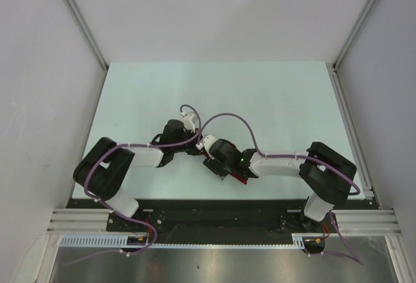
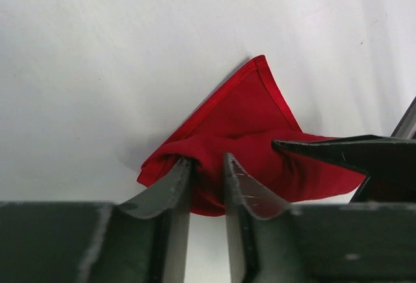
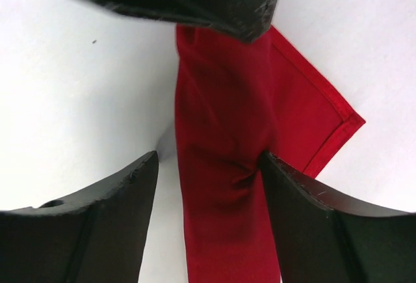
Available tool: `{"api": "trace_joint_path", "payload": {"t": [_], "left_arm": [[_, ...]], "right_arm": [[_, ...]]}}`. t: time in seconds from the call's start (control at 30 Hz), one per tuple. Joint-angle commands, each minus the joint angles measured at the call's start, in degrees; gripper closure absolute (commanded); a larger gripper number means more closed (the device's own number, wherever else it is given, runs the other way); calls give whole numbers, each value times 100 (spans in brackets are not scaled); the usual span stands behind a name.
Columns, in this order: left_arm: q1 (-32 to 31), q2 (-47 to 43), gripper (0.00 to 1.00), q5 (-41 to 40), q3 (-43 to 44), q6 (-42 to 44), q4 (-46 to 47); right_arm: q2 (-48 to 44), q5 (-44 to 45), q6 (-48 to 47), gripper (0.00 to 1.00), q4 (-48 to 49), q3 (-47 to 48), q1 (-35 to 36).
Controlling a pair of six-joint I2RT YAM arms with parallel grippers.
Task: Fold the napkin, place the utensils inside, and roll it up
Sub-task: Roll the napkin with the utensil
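Toward the near middle of the pale surface (image 1: 273,101), the napkin (image 2: 247,120) is laid as a narrow, bunched red strip, with one hemmed corner spread flat and pointing away. A fold at one end of it is pinched between the left fingers (image 2: 181,182), which are closed on the cloth with only a slim gap between them. Farther along, the strip is straddled by the right fingers (image 3: 130,195), which are spread wide, one pressed against the cloth's edge and the other standing apart from it.
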Motion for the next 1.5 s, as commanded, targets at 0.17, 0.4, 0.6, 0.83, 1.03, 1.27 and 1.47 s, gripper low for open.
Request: {"api": "trace_joint_path", "payload": {"t": [0.17,0.4,0.6,0.83,1.03,1.27,1.47], "left_arm": [[-42,-295,39,-482,587,110,-582],[108,-550,30,-1107,649,146,-1101],[231,-857,29,-1037,87,-12,-777],[231,-1043,29,-783,-598,-276,-188],[231,-937,33,-651,-810,-408,216],[222,-578,58,-335,-828,-470,734],[213,-445,85,-105,-784,-391,771]], "right_arm": [[249,-1106,235,47,50,-133,-702],[284,-2756,551,60,155,-264,-1194],[442,-3936,885,61,533,-423,-1467],[767,-4824,1140,62,850,-388,-1687],[838,-5141,1237,62,1000,-441,-1880],[891,-5080,1210,57,956,-449,-1898],[434,-4580,1158,37,484,-248,-2012]]}}
